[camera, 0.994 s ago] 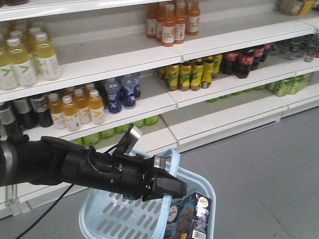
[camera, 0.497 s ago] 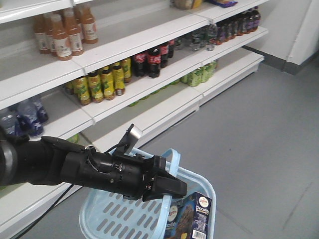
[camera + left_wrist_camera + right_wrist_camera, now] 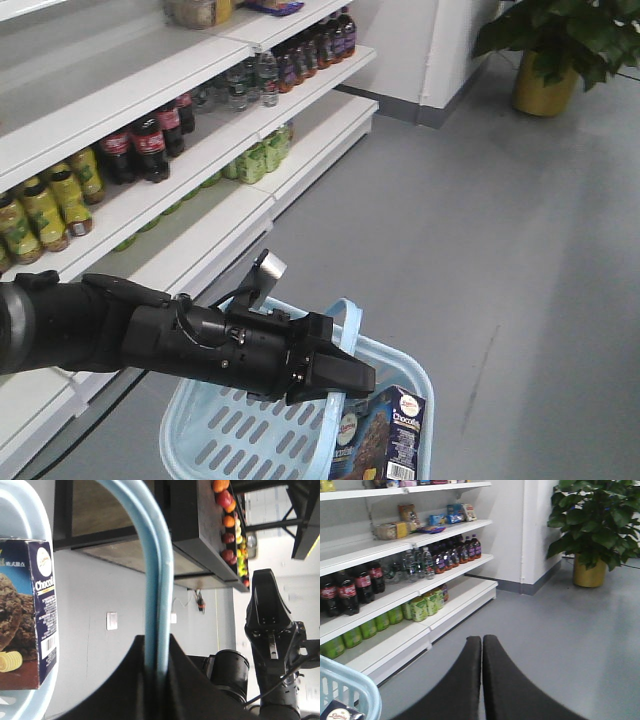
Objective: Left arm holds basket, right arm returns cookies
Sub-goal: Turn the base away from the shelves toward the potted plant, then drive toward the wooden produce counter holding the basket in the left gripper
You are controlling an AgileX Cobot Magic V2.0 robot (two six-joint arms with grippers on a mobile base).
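Front-facing view, left fingers [image 3: 345,375] pinching pale blue basket [image 3: 210,408] handle, navy cookies box [image 3: 385,437] below them, right fingers [image 3: 470,672] out of view, drink shelves [image 3: 130,100] beyond.

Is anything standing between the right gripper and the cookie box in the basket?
Nothing visible does. In the right wrist view only bare floor separates the shut right gripper from the basket corner where the cookies stand. The left gripper, clamped on the handle, sits close beside the box.

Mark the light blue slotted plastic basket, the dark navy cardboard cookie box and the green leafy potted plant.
light blue slotted plastic basket [image 3: 235,435]: front-facing view, slotted wall.
dark navy cardboard cookie box [image 3: 390,432]: front-facing view, front face.
green leafy potted plant [image 3: 592,522]: right wrist view, leaves.
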